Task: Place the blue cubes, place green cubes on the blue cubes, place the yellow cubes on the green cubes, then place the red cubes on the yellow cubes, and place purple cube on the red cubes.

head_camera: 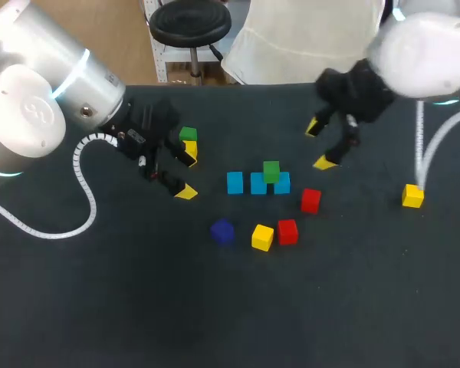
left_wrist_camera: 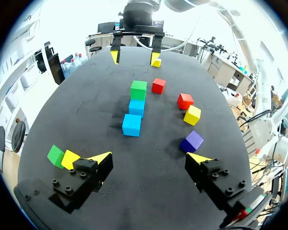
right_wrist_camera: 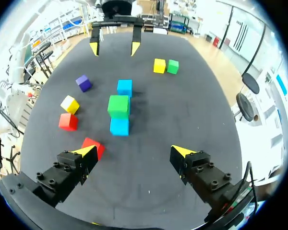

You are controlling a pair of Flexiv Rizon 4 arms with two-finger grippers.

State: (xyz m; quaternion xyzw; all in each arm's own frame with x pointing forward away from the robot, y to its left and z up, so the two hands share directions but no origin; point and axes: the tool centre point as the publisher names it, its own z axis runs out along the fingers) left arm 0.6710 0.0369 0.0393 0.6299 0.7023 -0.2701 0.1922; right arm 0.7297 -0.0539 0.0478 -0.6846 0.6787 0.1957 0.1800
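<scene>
Three blue cubes (head_camera: 234, 182) stood in a close row at the middle of the frame, on the dark matte tabletop (head_camera: 138, 307). One green cube (head_camera: 271, 171) sat on top of the row, over its right half. Just below and right of the row lay a red cube (head_camera: 310, 200). Lower down, a second red cube (head_camera: 287, 231) sat just beside a yellow cube (head_camera: 262, 237), with the small purple cube (head_camera: 222, 231) a little to their left. A lone yellow cube (head_camera: 412, 195) lay well apart, near the right edge.

Up and left of the row, a second green cube (head_camera: 188, 134) and a third yellow cube (head_camera: 190, 146) touched each other, just beside one finger of the left jaws. The left arm (head_camera: 31, 115) came in from the upper left, and the left jaws were spread wide, gripping nothing. The right arm (head_camera: 422, 54) hung at the upper right, above the row's right end. The right jaws were likewise released and bare.
</scene>
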